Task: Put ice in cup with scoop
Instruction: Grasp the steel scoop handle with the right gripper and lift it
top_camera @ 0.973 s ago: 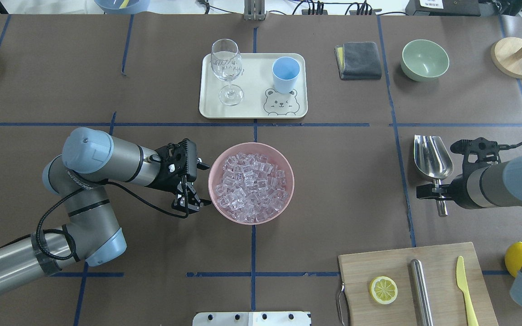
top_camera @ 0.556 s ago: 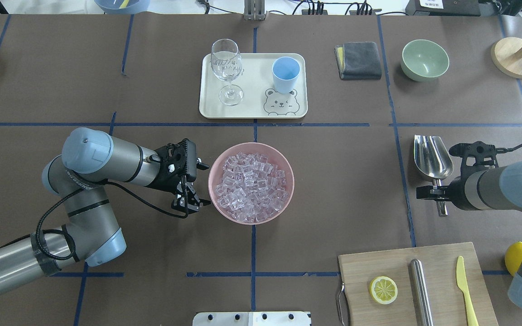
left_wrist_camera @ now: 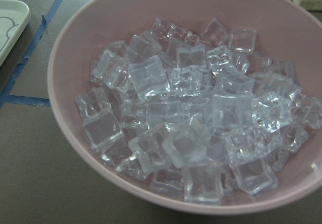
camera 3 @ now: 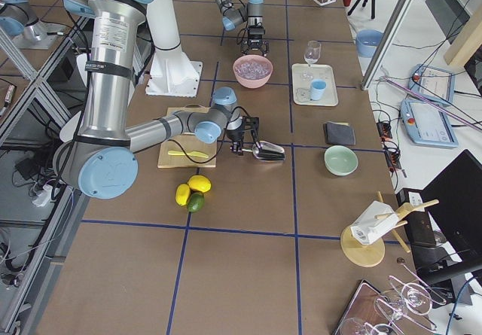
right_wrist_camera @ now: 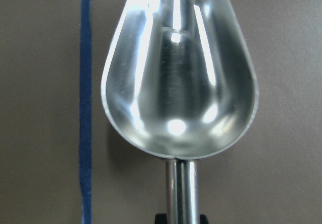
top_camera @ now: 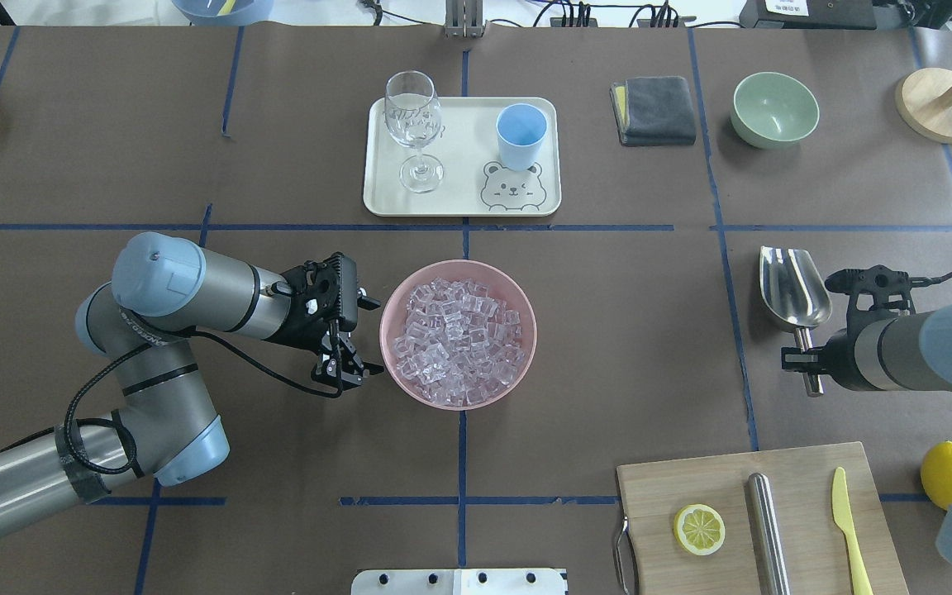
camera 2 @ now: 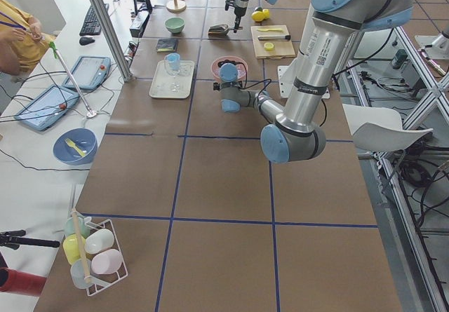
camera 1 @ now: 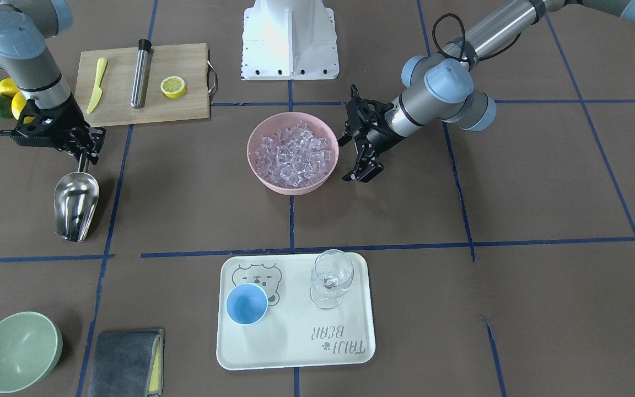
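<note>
My right tool grips the shiny, empty scoop by its handle. My left tool gapes beside the ice.

The ice is clear and glassy in a pink bowl; the scoop is shiny steel. The cup is light blue, its tray cream with a bear outline; the table is brown with blue lines.
</note>
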Action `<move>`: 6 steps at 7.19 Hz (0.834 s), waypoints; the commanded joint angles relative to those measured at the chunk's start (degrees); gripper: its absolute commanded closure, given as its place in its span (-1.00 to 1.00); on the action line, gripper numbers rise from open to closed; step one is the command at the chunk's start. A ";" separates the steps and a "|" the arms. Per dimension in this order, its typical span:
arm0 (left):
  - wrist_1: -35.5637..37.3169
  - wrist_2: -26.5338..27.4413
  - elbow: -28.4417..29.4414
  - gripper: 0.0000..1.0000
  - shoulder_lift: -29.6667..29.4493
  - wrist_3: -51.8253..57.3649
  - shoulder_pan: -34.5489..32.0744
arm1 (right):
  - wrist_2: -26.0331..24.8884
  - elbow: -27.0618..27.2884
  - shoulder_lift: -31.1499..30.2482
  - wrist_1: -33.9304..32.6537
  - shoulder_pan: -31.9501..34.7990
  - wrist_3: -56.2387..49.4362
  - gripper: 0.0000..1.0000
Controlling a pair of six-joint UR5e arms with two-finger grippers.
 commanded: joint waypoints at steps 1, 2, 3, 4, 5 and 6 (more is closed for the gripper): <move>-0.09 0.02 -0.03 -1.00 -0.07 0.00 -0.01 | 1.77 4.10 -0.81 -0.22 0.19 0.07 1.00; -0.09 0.02 -0.12 -1.00 0.02 0.00 -0.01 | 4.57 8.04 -1.59 -0.31 2.89 -1.07 1.00; -0.18 -0.16 -0.12 -1.00 0.02 0.17 -0.01 | 5.38 11.48 -1.43 -0.57 4.83 -2.99 1.00; -0.18 -0.25 -0.21 -1.00 0.19 0.35 -0.01 | 7.31 12.55 -1.17 -0.66 5.99 -10.84 1.00; -0.18 -0.25 -0.12 -1.00 0.19 0.44 -0.01 | 7.67 13.52 -0.90 -0.75 6.61 -17.97 1.00; -0.18 -0.33 -0.12 -1.00 0.19 0.53 -0.01 | 9.07 13.71 0.41 -1.19 5.74 -19.52 1.00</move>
